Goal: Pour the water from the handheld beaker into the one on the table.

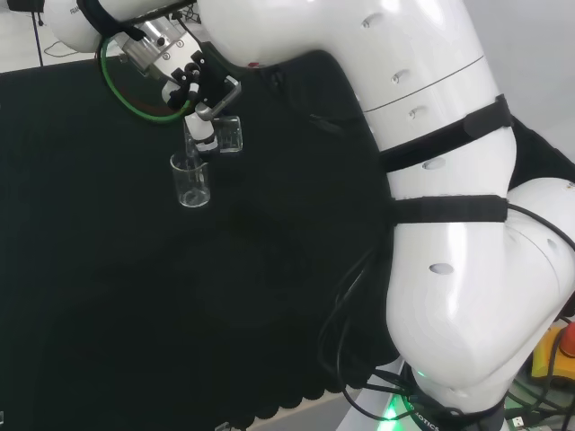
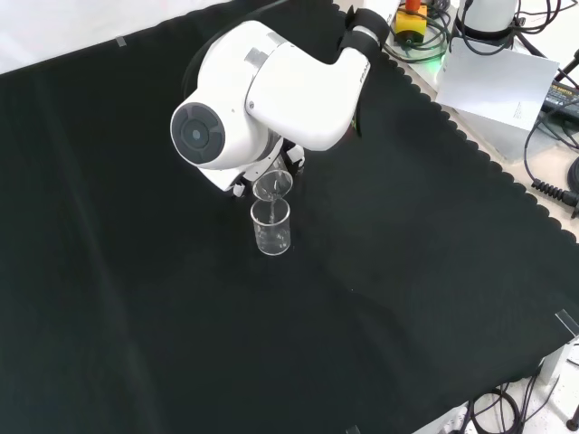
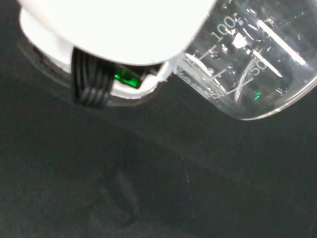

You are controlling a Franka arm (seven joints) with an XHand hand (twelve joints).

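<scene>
Hand [image 1: 199,83] grips the tilted beaker [image 1: 226,135] by its wall, lip over the table beaker [image 1: 190,180] just below; clear ware, likely light, slippery, breakable.

Graduation numbers "100" and "50" beside tick marks on the handheld beaker [image 3: 247,54].

Black cloth [image 2: 136,298] with a scalloped edge covers the table. Beyond its far right corner in the front view lie a red-and-yellow stop button [image 2: 412,18], a white sheet [image 2: 493,86] and black cables [image 2: 552,185].
</scene>
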